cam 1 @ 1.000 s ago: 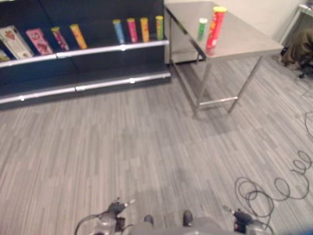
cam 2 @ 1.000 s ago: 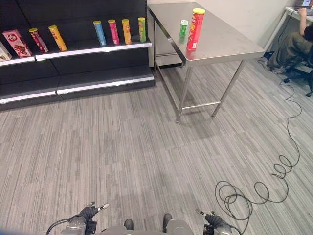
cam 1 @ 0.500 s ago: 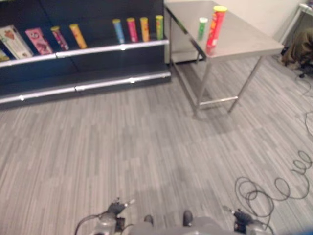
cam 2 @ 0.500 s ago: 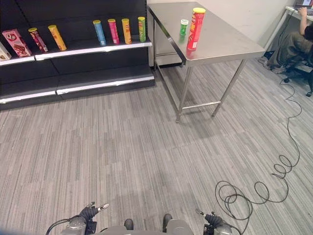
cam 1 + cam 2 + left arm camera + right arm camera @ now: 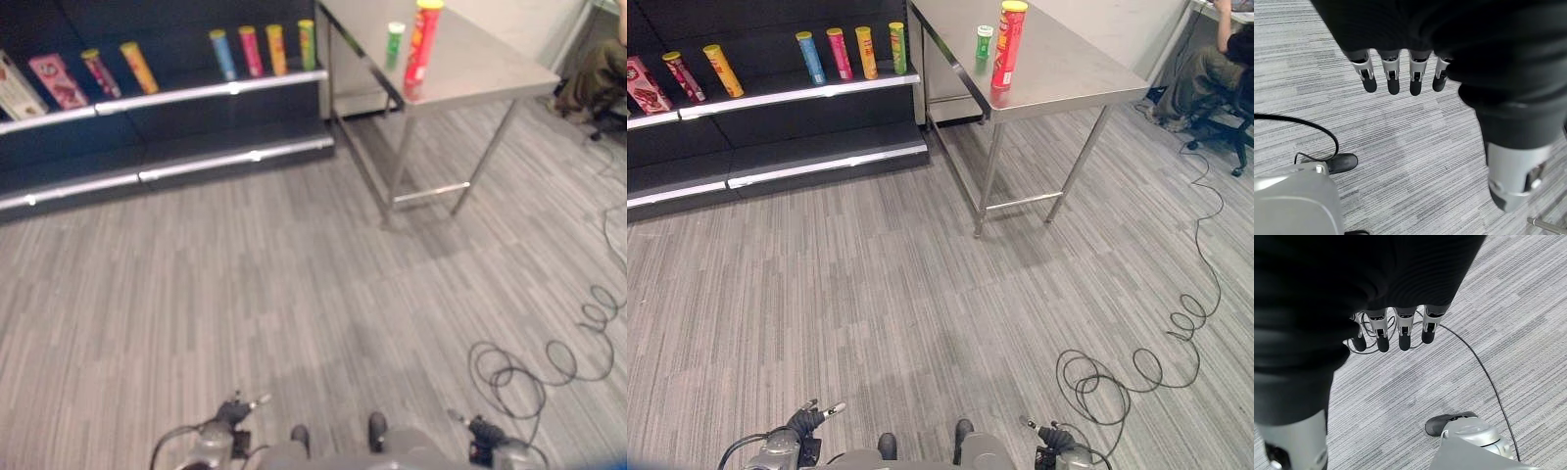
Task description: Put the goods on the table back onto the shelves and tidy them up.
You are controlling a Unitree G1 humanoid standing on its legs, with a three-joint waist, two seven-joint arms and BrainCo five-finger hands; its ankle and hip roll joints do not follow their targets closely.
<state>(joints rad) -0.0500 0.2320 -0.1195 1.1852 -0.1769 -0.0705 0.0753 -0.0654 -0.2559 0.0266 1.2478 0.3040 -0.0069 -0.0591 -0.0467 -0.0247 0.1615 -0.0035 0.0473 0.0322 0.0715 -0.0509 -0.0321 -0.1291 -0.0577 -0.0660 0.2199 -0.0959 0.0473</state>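
Observation:
A tall red can with a yellow lid [image 5: 1007, 44] stands upright on the steel table [image 5: 1068, 70] at the far right. A small green can [image 5: 984, 41] stands just left of it. The dark shelves [image 5: 774, 90] at the far left hold several upright cans and a pink box [image 5: 645, 83]. Both hands hang low over the grey floor, far from the table. My left hand [image 5: 1392, 73] has straight fingers and holds nothing. My right hand [image 5: 1404, 333] is likewise open and empty.
Blue [image 5: 809, 57], pink [image 5: 839, 53], orange [image 5: 865, 51] and green [image 5: 897, 47] cans line the shelf's right end, next to the table. A person sits on a chair [image 5: 1215, 69] at the far right. Wide grey floor lies between me and the shelves.
The whole picture has shifted: table and shelves sit a little higher and more to the left, so the camera moved. Both hands look unchanged.

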